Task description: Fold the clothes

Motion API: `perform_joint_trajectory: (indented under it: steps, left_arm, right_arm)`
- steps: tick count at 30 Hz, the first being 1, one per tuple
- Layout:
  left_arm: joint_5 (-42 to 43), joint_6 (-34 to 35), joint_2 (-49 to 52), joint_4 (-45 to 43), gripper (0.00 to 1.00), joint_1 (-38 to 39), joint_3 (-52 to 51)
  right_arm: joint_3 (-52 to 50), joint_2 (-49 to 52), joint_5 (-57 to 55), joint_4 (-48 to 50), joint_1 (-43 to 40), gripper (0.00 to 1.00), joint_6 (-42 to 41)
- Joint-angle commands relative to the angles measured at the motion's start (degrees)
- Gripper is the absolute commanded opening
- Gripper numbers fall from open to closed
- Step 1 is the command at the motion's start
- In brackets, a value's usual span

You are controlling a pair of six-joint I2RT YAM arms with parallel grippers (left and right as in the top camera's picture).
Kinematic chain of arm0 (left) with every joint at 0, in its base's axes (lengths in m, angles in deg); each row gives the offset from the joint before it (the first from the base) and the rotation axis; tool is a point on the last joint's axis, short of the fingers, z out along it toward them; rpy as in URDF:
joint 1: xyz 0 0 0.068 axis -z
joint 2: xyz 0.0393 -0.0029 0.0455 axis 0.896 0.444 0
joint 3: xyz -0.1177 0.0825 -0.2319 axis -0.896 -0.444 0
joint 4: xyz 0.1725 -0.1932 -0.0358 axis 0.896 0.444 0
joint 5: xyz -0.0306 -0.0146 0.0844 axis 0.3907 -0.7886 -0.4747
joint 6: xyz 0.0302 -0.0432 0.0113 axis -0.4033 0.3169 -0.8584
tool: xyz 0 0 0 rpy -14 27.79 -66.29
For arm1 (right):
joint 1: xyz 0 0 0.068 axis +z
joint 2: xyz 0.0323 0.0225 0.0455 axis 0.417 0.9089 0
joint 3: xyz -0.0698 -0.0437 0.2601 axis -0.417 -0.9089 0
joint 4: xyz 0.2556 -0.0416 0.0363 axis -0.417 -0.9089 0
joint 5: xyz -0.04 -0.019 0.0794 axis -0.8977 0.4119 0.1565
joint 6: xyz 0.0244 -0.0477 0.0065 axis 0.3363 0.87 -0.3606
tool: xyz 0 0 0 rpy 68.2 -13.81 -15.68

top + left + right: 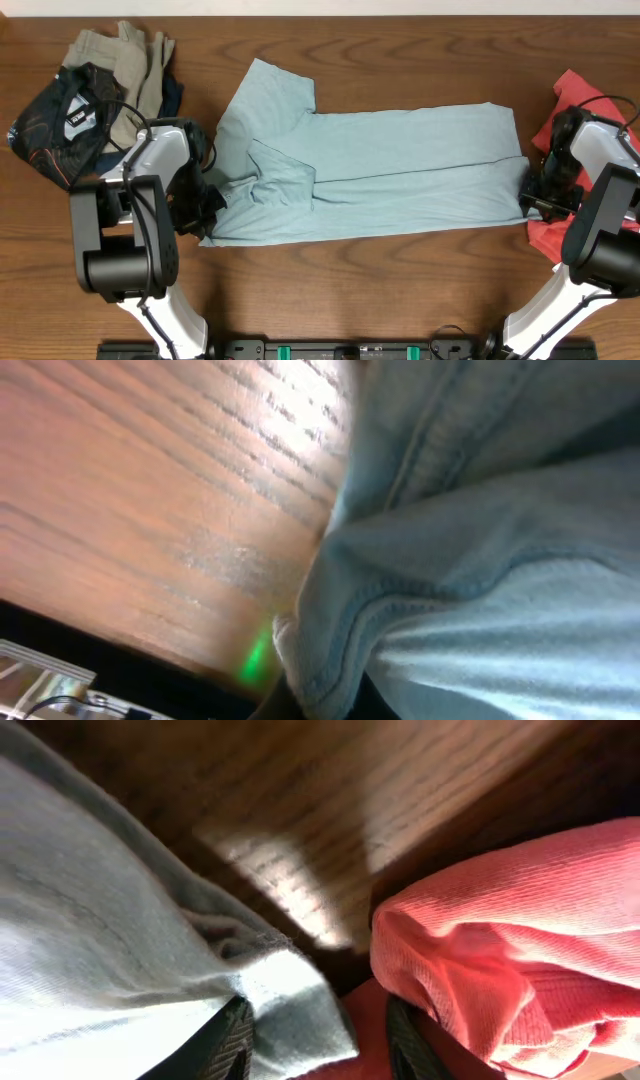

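Observation:
The pale blue-grey T-shirt (400, 165) lies folded lengthwise across the middle of the table, with a sleeve toward the top left. My left gripper (208, 205) is at its lower left corner and is shut on the bunched hem (335, 705); the cloth (480, 560) fills the right half of that view. My right gripper (535, 195) is at the shirt's lower right corner. Its fingers (320, 1045) are open, with the grey corner (100, 940) lying between them. A red T-shirt (572, 92) lies crumpled at the right edge, partly under the right arm, and it shows beside the right finger (520, 950).
A pile of other garments lies at the top left: a black one with a white label (60, 120) and khaki ones (120, 60). Bare wooden table (400, 290) runs along the front below the shirt.

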Motion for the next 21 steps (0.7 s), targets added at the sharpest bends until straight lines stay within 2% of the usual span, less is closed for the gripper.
perform_joint_trajectory:
  steps: [1, 2, 5, 7, 8, 9, 11, 13, 17, 21]
  left_arm:
    - [-1.2, -2.0, -5.6, 0.5, 0.17, -0.3, 2.9]
    - [-1.2, -2.0, -6.8, 0.4, 0.29, -0.3, 3.7]
    - [-1.2, -2.0, -10.4, -0.8, 0.5, -0.2, 6.4]
    - [-1.1, -2.5, -12.5, -3.5, 0.61, -0.2, 8.1]
    - [-0.7, -3.7, -13.4, -5.3, 0.63, -0.2, 8.6]
    - [0.8, -6.2, -14.2, -8.0, 0.65, -0.2, 9.1]
    - [5.6, -9.7, -15.0, -13.2, 0.76, -0.1, 10.0]
    - [8.8, -10.9, -14.8, -17.5, 0.81, 0.0, 10.8]
    - [9.5, -11.0, -13.0, -26.0, 0.88, 0.9, 11.0]
    - [9.9, -13.2, -9.1, -34.1, 0.9, 2.9, 11.0]
  right_arm:
    - [4.2, -4.1, 2.1, 0.2, -0.3, 0.45, 1.0]
    - [5.3, -4.9, 3.3, 0.3, -0.3, 0.46, 1.8]
    - [8.5, -7.4, 7.8, 1.3, -0.3, 0.53, 5.0]
    - [10.1, -9.2, 12.1, 2.8, -0.2, 0.63, 7.1]
    - [10.5, -9.8, 13.7, 3.5, -0.2, 0.66, 7.7]
    - [10.8, -10.4, 15.3, 4.1, -0.1, 0.69, 8.0]
    - [10.9, -11.4, 18.6, 5.5, 0.2, 0.72, 8.1]
    - [10.9, -11.7, 21.0, 6.0, 0.3, 0.72, 8.1]
    - [10.9, -11.7, 24.4, 5.5, 0.4, 0.72, 8.1]
    - [10.9, -11.7, 25.6, 5.2, 0.6, 0.72, 8.1]
